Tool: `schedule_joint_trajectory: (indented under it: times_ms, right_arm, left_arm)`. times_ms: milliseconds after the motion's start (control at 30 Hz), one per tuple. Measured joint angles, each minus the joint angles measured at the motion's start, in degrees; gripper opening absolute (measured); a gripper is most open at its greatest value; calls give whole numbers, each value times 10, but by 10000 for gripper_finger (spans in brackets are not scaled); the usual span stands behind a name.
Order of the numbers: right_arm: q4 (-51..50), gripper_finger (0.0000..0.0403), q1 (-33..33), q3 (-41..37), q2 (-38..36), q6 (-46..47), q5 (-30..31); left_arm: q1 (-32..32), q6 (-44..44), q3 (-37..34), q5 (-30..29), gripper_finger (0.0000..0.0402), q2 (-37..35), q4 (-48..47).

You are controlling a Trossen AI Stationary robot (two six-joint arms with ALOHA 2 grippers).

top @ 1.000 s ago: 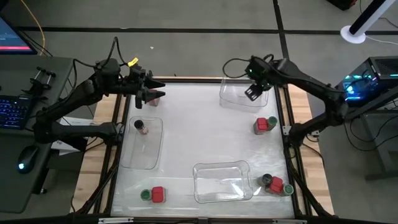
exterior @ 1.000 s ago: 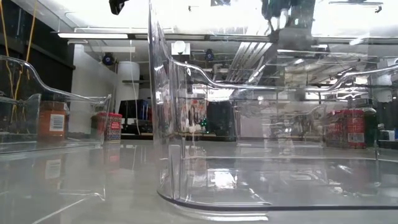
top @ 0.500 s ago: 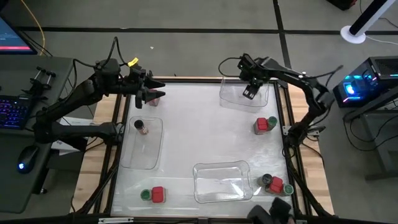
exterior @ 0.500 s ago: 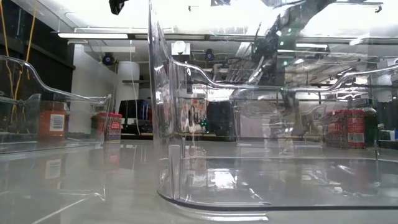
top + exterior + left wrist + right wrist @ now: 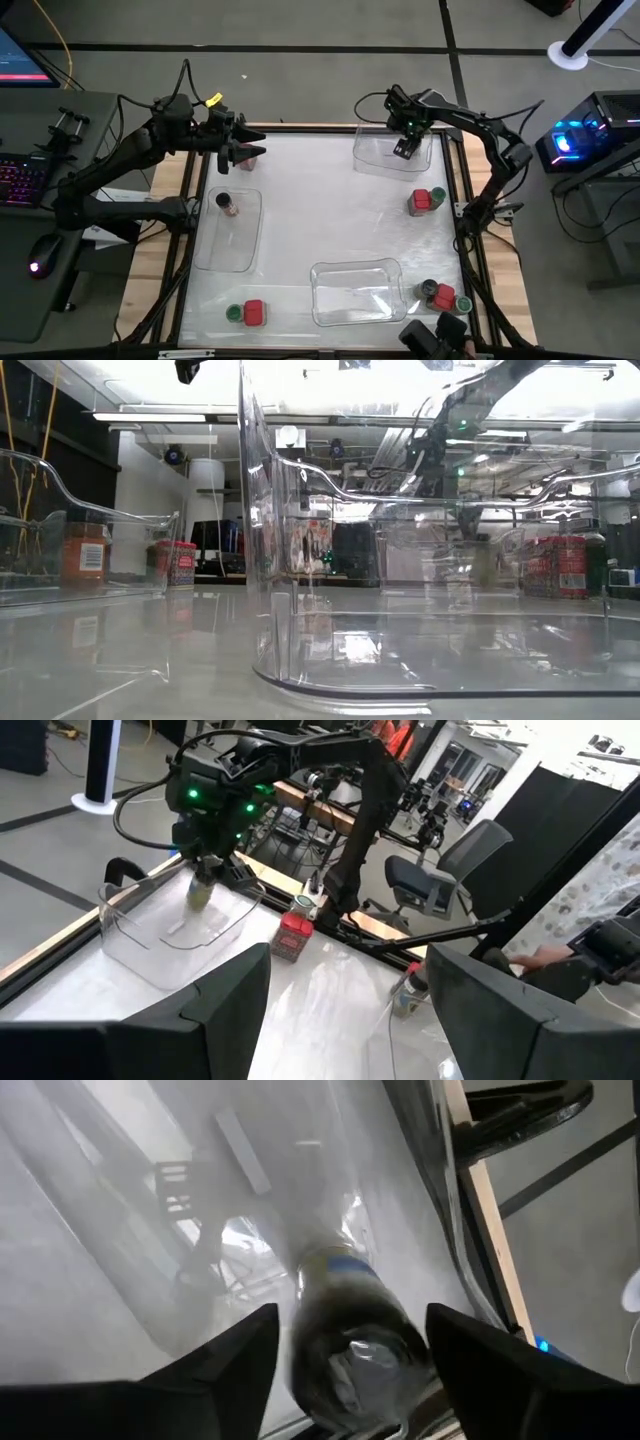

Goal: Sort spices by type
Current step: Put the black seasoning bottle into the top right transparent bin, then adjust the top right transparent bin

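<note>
My right gripper [image 5: 404,149] reaches down into the clear far-right tray [image 5: 372,160], open around a spice jar [image 5: 345,1320] with a pale label and a dark lid. The left wrist view also shows that jar [image 5: 200,892] inside the tray. My left gripper [image 5: 250,152] hovers open over the table's far-left part, holding nothing. A brown jar [image 5: 228,204] stands in the left tray [image 5: 240,255]. A red box and a green-lidded jar [image 5: 425,200] stand at the right edge. Another such pair [image 5: 245,313] stands near-left. A dark-lidded jar and a red box [image 5: 437,295] stand near-right. My right gripper has its two open fingers [image 5: 235,1365] around the jar at its upper part near the lid [image 5: 350,1365], coming from above and pointing down. The jar stands upright below the fingers, inside the tray. Whether its bottom touches the tray floor cannot be told.
A third clear tray [image 5: 358,292] lies at the near edge, filling much of the low view. A dark object [image 5: 437,337] shows at the near-right edge, and a person's hand [image 5: 545,958] beyond the table. The table's middle [image 5: 330,215] is bare.
My right gripper has gone down with the jar into the far-right tray, shifting slightly toward the far-left, its arm folding lower. A dark object has come into view at the table's near-right edge.
</note>
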Motion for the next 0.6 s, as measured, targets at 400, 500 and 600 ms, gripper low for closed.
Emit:
schedule_joint_trajectory:
  times_ms: [400, 500, 600]
  right_arm:
    - [6, 280, 2, 0, -23, 6, 10]
    - [20, 281, 5, 0, -47, 11, 2]
    - [36, 280, 12, 1, -74, 20, -34]
  left_arm:
    - [0, 0, 0, 0, 255, 0, 0]
    - [0, 6, 0, 0, 255, 0, 0]
    - [0, 18, 0, 0, 255, 0, 0]
